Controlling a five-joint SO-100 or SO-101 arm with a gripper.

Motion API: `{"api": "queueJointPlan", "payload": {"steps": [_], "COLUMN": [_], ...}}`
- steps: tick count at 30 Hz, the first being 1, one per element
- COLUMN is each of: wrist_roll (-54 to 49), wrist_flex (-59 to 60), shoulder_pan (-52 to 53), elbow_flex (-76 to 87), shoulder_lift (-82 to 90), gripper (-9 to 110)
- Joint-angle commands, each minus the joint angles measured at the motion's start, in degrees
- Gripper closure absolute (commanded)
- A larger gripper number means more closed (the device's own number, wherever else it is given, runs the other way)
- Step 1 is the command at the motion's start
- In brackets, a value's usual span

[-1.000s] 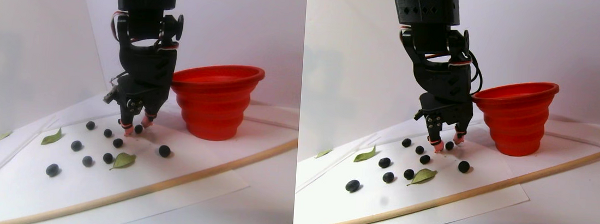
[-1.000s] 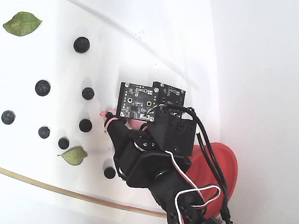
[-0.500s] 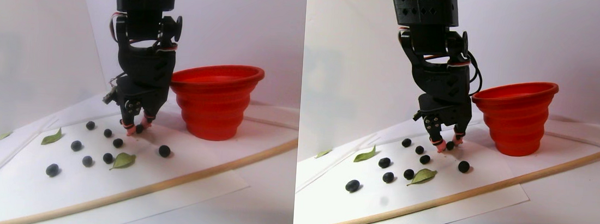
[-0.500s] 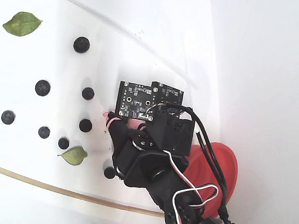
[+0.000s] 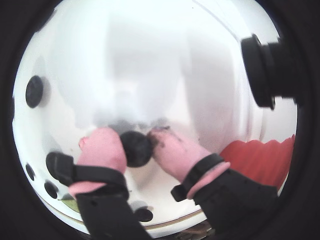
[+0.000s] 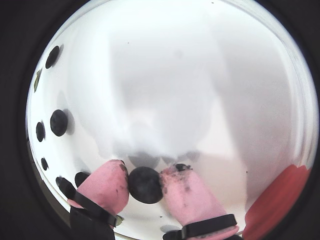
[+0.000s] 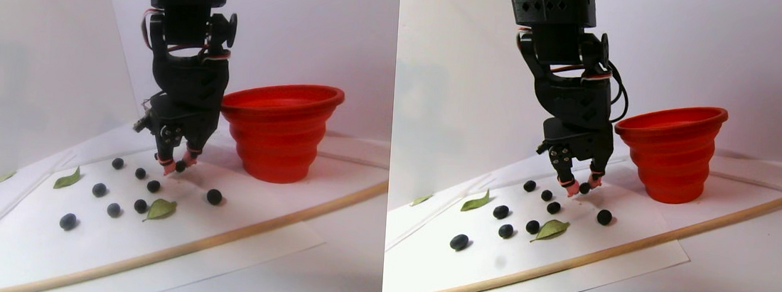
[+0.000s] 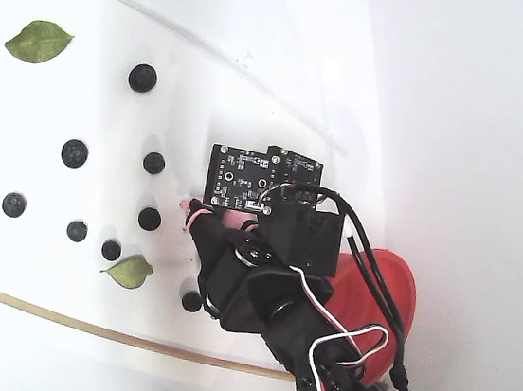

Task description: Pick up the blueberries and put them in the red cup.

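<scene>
Loose blueberries (image 7: pixel 100 189): scattered on the white sheet (image 7: pixel 36 245), left of the red cup (image 7: pixel 281 136) in the stereo pair view.
Your gripper (image 6: pixel 145 185): pink fingertips (image 6: pixel 107 185) pinch one berry (image 6: pixel 145 184) — just beside the cup's left.
Red cup: upright, rightmost.
</scene>
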Motion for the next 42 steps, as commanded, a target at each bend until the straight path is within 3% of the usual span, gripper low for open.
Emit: {"api": "queueJointPlan", "payload": {"steps": [1,42], "wrist_roll": [1.0,2.1], "wrist_flex": [0.9,21.1], "shoulder_pan": [-2.3,-2.1], "elbow_flex": [0.7,10.0], "shoulder_lift": [7.9,38.4], "gripper": [90,91]}}
